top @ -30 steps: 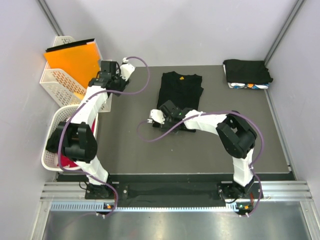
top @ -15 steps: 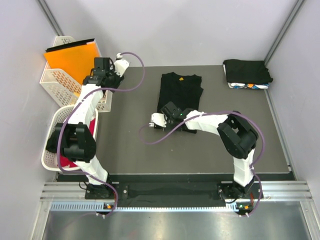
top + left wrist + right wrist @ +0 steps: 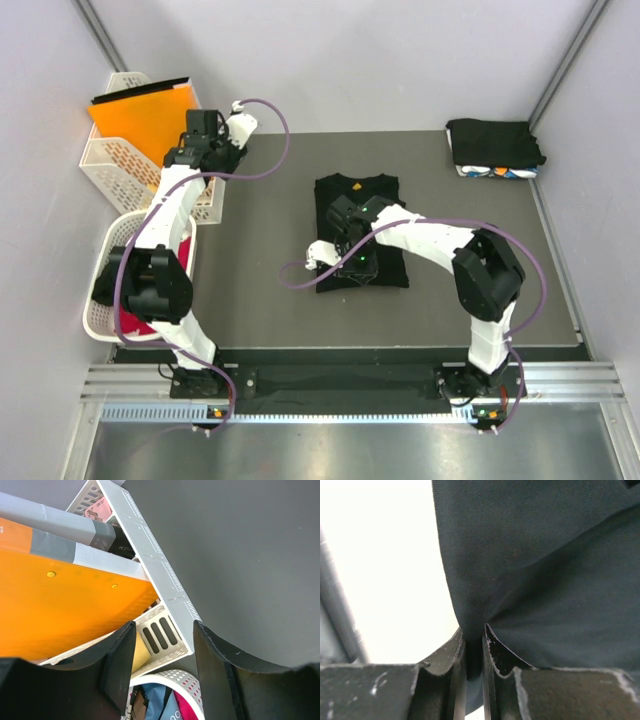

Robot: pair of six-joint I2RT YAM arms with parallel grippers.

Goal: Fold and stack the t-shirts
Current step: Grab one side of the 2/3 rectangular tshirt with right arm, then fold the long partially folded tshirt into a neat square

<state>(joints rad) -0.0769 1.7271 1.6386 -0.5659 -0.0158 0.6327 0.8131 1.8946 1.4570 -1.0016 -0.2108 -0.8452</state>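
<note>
Black t-shirt (image 3: 388, 268); orange folder (image 3: 145, 120); white lattice basket (image 3: 112, 162)

No text or label can be read.

Left arm (image 3: 168, 208) stretches far forward, left fingers (image 3: 117, 670) apart; right arm (image 3: 425, 238) bends inward, right fingers (image 3: 440, 672) pinched together.

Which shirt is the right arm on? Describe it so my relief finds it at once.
On the dark table, look at the middle, not the far right corner where the folded pile sits. The black t-shirt there lies alone, half folded, an orange neck label showing, its cloth pinched in the right gripper.
</note>
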